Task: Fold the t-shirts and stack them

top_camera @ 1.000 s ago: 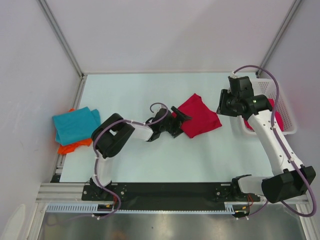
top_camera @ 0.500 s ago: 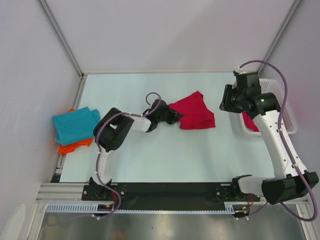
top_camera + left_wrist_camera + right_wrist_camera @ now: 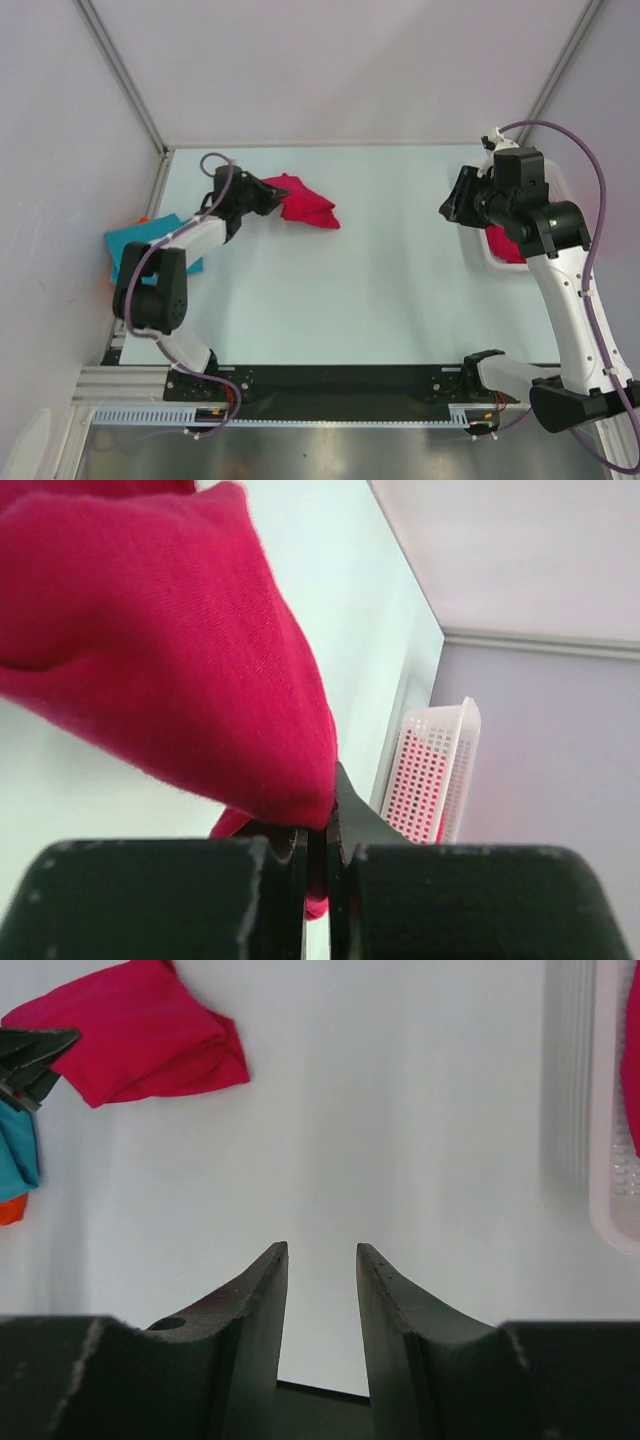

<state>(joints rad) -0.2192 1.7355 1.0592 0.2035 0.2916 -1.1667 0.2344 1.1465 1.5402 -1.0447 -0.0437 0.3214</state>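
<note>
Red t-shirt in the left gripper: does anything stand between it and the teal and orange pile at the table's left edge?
Nothing visible does. The left gripper is shut on the red t-shirt; between it and the teal t-shirt lies only bare table, crossed by the left arm itself.

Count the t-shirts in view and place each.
4. A crimson shirt in the left gripper; a teal shirt atop an orange shirt at the left edge; a red shirt in the basket, which may hide more.
</note>
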